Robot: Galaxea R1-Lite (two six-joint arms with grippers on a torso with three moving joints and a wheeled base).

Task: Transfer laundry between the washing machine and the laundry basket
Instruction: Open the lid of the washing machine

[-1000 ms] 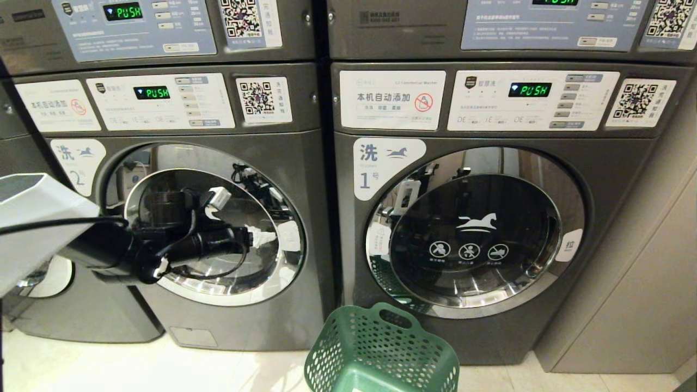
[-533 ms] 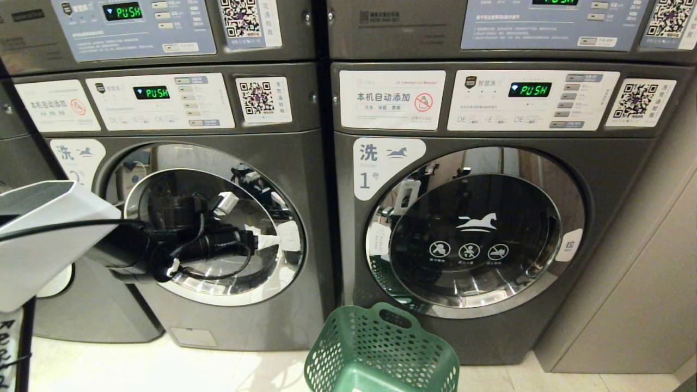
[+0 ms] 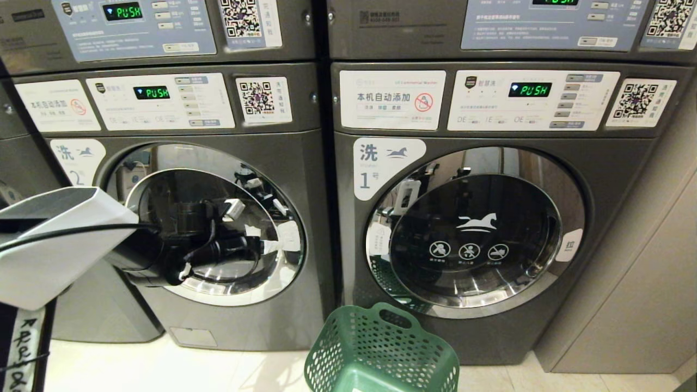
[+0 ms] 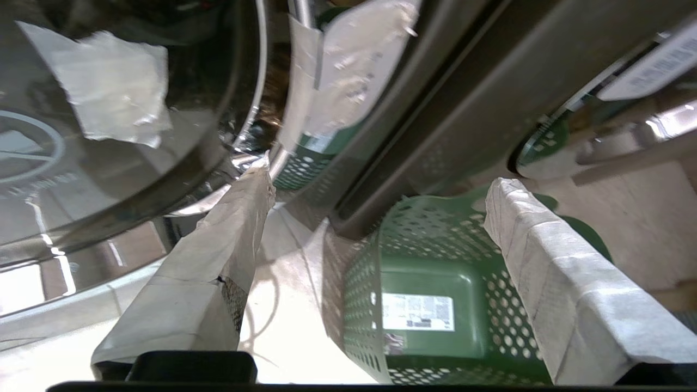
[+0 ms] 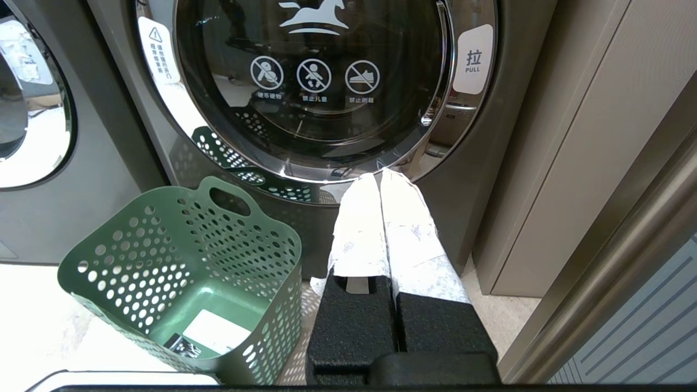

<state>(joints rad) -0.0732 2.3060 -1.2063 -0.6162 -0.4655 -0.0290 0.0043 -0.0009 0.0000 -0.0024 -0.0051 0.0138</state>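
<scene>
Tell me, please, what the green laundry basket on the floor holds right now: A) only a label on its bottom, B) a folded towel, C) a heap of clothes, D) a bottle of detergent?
A: the right wrist view looks down into the laundry basket and shows only a white label on its bare bottom.

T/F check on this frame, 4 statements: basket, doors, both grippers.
1. The green laundry basket holds clothes. False: only a label lies on its floor.
2. The door of washer number 1 is shut. True.
3. The left gripper is closed on fabric. False: its fingers stand wide apart, holding nothing.
4. The right gripper is shut, its fingers pressed together, near washer 1's door. True.
</scene>
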